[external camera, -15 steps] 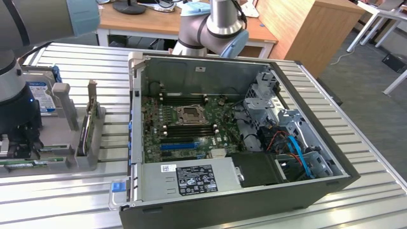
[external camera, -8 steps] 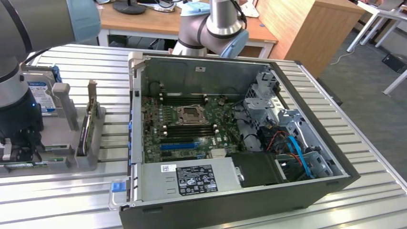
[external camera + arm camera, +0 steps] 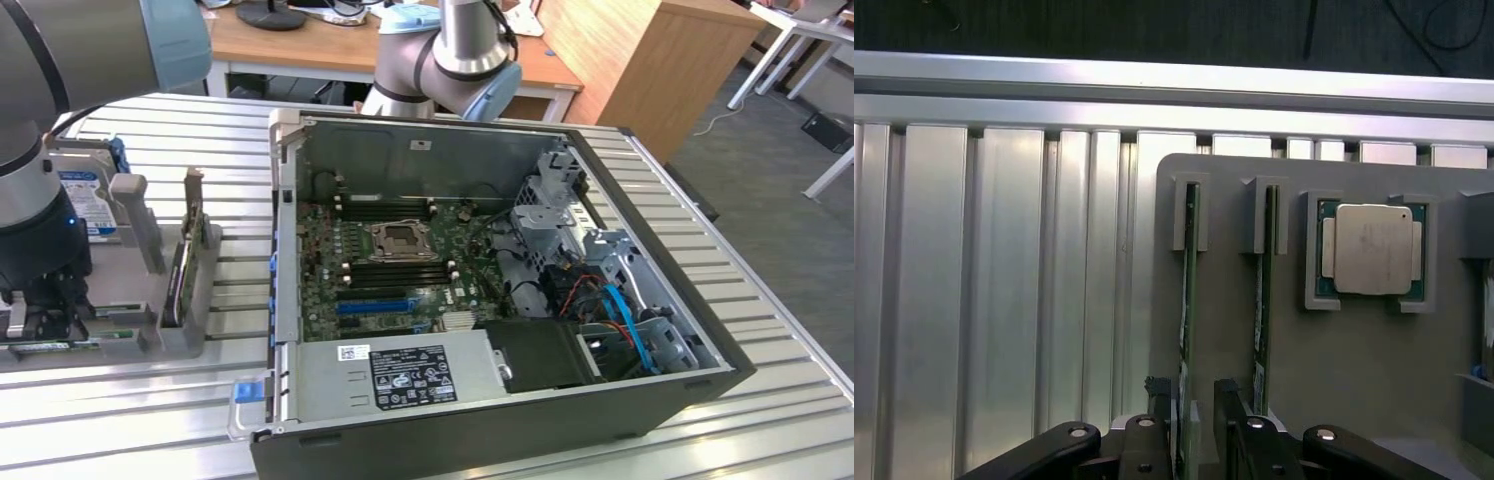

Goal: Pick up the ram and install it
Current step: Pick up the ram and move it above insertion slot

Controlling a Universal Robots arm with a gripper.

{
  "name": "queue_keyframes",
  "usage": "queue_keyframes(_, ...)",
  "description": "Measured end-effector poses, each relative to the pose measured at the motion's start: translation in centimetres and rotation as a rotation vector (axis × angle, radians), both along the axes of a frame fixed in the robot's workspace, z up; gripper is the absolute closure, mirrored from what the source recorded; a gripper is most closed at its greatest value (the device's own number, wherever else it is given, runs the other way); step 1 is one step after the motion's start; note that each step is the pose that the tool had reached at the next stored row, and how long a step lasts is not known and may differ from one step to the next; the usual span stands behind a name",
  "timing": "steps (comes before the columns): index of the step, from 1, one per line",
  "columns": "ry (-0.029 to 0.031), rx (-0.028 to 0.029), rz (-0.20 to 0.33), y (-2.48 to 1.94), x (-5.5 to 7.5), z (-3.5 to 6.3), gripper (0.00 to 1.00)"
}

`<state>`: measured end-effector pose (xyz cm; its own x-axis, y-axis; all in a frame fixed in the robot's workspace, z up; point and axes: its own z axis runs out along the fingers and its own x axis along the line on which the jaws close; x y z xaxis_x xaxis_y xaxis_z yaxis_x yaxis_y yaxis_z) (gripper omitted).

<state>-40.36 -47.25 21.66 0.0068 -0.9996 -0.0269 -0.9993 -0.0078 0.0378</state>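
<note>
Claw (image 3: 1194, 388) partly open, empty; thin green ram stick (image 3: 1184, 300) between fingers (image 3: 1229, 400), second green stick (image 3: 1262, 300) just outside, square silver processor (image 3: 1371, 250) beyond.

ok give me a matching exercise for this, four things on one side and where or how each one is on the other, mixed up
1 ram
2 processor
3 gripper
4 power supply

a lies flat in a pocket of the grey holder
b open, one finger on each side of a green stick
c stands on edge in a holder slot
d inside the computer case

Pairs: 1-c, 2-a, 3-b, 4-d
</note>
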Motion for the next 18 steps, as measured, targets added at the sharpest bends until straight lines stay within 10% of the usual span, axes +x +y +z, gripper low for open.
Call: queue_keyframes(18, -0.0001, -0.0005, 0.0, 0.03, -0.1, -1.23, 0.69)
